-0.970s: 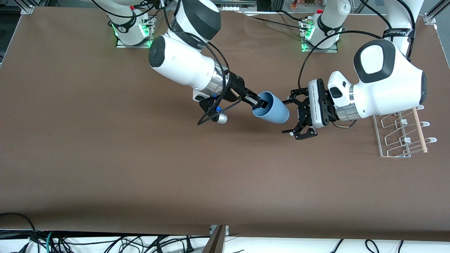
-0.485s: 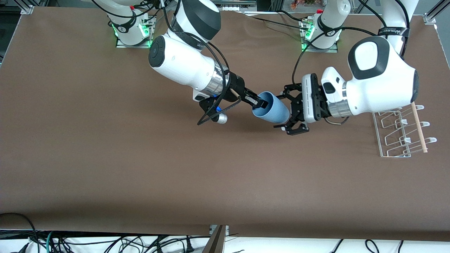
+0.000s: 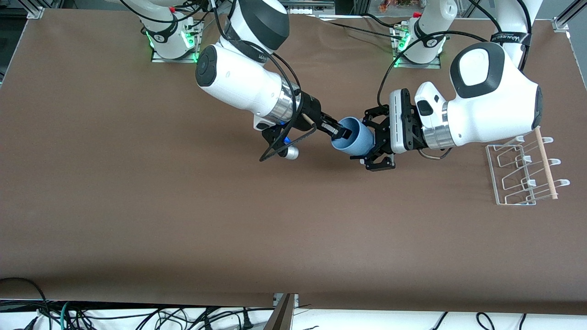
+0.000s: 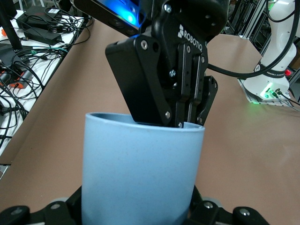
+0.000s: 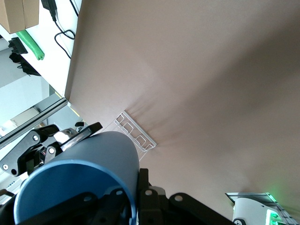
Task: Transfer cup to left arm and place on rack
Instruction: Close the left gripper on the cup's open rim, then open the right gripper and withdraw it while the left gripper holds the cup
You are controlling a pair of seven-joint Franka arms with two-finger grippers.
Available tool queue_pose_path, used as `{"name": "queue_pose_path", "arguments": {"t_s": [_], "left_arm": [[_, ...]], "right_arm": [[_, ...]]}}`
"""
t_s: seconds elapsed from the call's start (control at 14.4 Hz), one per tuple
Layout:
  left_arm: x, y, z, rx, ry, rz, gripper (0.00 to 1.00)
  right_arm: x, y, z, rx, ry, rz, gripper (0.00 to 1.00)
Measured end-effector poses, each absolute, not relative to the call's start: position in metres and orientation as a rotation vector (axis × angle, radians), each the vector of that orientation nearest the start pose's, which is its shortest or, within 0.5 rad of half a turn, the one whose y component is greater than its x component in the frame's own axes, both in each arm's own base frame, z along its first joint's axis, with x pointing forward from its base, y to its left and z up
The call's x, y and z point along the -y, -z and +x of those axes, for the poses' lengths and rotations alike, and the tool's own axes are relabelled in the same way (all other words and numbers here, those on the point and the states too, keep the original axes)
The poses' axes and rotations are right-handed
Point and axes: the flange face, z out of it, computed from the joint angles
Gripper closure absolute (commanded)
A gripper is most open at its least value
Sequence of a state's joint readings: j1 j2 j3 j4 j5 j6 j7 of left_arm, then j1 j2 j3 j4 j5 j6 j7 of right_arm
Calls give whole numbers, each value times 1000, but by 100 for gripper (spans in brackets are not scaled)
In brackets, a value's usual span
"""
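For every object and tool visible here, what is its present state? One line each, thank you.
Small light-blue plastic cup: in the air, lying sideways, rim pinched by the right tool.
Right tool: shut on the cup's rim.
Left tool: closed around the cup's base.
White wire-frame rack: on the table, holds no cup.

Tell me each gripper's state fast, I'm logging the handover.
Right gripper: shut on the cup at its rim, above the table.
Left gripper: closed around the cup's base.
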State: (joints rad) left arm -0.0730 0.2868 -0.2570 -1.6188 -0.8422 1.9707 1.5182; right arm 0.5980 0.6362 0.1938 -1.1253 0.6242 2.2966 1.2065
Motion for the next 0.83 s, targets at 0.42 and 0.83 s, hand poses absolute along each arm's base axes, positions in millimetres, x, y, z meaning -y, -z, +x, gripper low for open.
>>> {"name": "queue_pose_path", "arguments": {"t_s": [0.42, 0.83], "left_arm": [[236, -493, 613, 1635, -660, 1721, 100], [218, -491, 610, 1614, -578, 1683, 100]], "right_arm": [[-521, -514, 577, -903, -329, -2103, 2], [-501, -548, 585, -902, -296, -2062, 1]]}}
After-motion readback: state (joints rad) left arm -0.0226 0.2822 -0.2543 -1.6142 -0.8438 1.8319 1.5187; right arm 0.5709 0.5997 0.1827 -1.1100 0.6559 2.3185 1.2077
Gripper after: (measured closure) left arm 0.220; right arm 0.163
